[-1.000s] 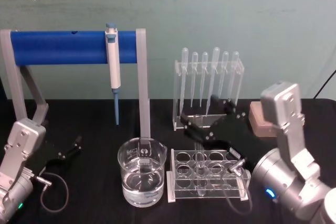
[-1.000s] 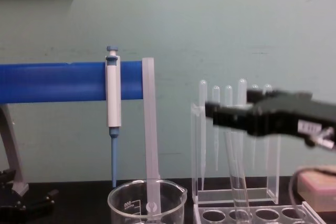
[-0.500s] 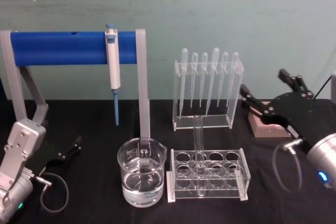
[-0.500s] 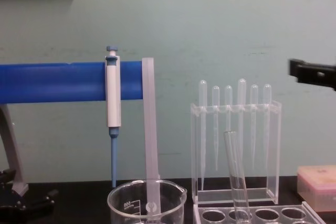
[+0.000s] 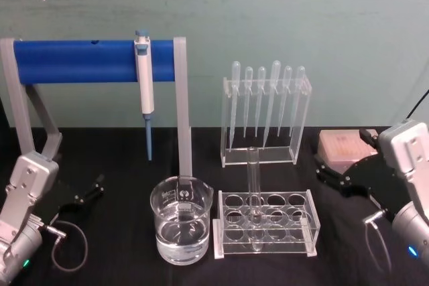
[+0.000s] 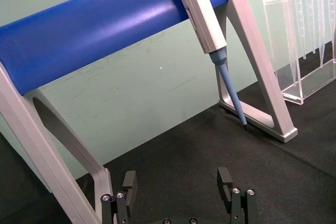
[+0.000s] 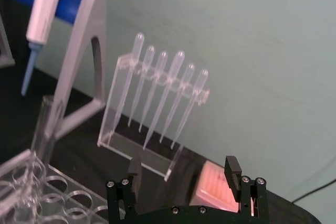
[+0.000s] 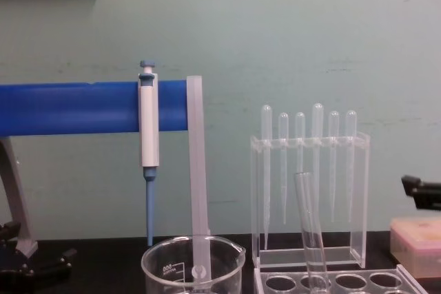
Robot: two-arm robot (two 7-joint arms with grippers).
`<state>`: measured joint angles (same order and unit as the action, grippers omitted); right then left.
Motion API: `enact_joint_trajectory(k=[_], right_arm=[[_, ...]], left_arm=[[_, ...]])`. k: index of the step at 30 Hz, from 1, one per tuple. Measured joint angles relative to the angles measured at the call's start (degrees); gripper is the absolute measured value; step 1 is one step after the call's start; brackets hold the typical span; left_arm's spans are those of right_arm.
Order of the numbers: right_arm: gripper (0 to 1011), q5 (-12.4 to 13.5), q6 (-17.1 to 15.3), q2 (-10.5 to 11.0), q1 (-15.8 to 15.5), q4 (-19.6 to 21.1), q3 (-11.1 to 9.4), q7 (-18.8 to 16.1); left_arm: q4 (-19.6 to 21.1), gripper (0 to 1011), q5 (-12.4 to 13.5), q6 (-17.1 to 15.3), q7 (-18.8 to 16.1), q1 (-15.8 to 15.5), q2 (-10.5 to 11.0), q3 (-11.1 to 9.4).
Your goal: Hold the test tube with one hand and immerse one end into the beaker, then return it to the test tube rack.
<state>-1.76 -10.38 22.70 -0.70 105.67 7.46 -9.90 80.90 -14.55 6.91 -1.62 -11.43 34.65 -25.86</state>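
the test tube [image 5: 253, 185] stood in the clear rack [image 5: 266, 224], leaning a little, free of any grip, with the beaker [image 5: 181, 219] just beside the rack on its left and part-filled with clear liquid. the right gripper [image 5: 340, 179] hung off to the right of the rack, near the pink box [image 5: 342, 143], jaws wide and empty. the left gripper [image 5: 87, 192] lay parked low at the left, also spread and empty.

judgement: with the tube racked, the return looked done; what remained was to park the right arm low without swinging inward.

room: the pipette stand [image 5: 266, 115] stood close behind the rack and the blue bar frame [image 5: 94, 60] with its pipettor [image 5: 144, 78] behind the beaker. open table lay to the right front.
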Motion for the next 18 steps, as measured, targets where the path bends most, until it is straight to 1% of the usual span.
enact_joint_trajectory(k=[2,6,18], right_arm=[[1000,-1.1,-0.6,0.1,0.0,-0.2,0.1,0.1],[1000,-2.0,-1.5,-0.1,-0.1,-0.3,0.1,0.0],[1000,-1.9,-1.3,-0.1,-0.1,-0.3,0.1,0.0]], left_arm=[[0.0,1000,0.0,0.0,0.0,0.0,0.0,0.0],[0.0,1000,0.0,0.0,0.0,0.0,0.0,0.0],[0.0,1000,0.0,0.0,0.0,0.0,0.0,0.0]])
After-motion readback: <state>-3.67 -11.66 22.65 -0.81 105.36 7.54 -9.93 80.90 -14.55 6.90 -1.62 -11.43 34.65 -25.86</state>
